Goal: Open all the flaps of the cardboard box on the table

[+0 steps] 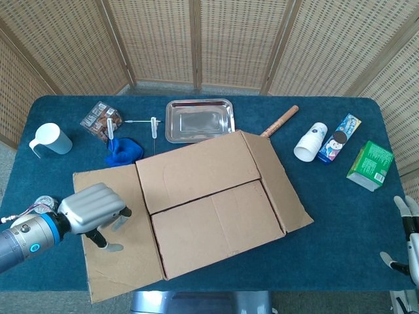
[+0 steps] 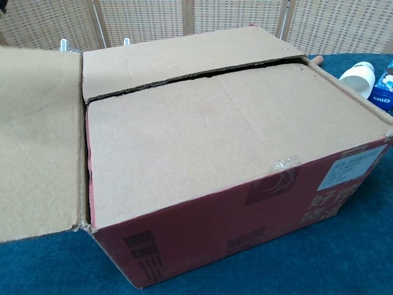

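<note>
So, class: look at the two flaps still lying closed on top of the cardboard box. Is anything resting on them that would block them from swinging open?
Nothing visible does. The far flap and near flap are bare in both views. The left hand is over the opened left flap, clear of them.

The right hand (image 1: 407,239) is cut off by the head view's right edge, its fingers spread open. The chest view crops the left flap (image 2: 37,141) and hides the left hand (image 1: 91,210) entirely.
</note>
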Controlling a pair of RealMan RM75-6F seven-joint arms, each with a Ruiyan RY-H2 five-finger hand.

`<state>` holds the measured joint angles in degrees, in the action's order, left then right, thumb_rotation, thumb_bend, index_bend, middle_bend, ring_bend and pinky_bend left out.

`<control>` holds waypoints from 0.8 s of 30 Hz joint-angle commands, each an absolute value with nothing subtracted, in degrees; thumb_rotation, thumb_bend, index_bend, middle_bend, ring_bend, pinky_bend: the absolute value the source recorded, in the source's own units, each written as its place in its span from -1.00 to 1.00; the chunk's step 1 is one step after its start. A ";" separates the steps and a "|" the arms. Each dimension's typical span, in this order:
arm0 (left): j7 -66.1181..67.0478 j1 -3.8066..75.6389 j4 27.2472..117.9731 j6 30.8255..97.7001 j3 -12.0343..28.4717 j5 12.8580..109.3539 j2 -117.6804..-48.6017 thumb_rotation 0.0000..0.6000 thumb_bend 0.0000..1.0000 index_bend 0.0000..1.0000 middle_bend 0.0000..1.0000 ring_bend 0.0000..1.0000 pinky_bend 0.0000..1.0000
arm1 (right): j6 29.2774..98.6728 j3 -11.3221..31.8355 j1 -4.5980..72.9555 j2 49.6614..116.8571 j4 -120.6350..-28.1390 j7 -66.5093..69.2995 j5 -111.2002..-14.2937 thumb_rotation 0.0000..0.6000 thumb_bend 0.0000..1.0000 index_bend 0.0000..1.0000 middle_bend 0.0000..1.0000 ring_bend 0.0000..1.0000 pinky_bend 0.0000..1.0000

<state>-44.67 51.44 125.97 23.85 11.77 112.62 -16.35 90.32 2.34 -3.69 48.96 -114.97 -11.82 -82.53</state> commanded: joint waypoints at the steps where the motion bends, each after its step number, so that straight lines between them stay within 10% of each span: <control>1: -44.60 51.62 124.68 22.49 9.97 113.33 -18.91 0.39 -1.00 0.23 0.54 0.21 0.23 | 90.31 2.28 -3.73 48.88 -115.01 -11.75 -82.60 1.00 -1.00 -1.00 -1.00 -1.00 -1.00; 10: -36.42 50.45 118.91 25.16 7.72 111.13 -27.38 0.37 -1.00 0.18 0.31 -0.01 0.19 | 89.88 2.12 -3.65 48.65 -115.22 -11.81 -82.50 1.00 -1.00 -1.00 -1.00 -1.00 -1.00; 18: -20.61 46.34 113.30 35.60 10.43 104.07 -38.92 0.38 -1.00 -0.23 -0.67 -0.78 -0.32 | 89.56 1.90 -3.63 48.39 -115.38 -11.59 -82.62 1.00 -1.00 -1.00 -1.00 -1.00 -1.00; 24: -10.72 47.94 112.31 36.24 11.74 98.95 -47.64 0.38 -1.00 -0.38 -0.98 -1.00 -0.62 | 89.31 1.82 -3.58 48.12 -115.38 -11.11 -82.62 1.00 -1.00 -1.00 -1.00 -1.00 -1.00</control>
<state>-14.45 47.51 113.26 35.22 10.75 101.55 -44.14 89.31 1.83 -3.58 48.12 -115.38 -11.10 -82.62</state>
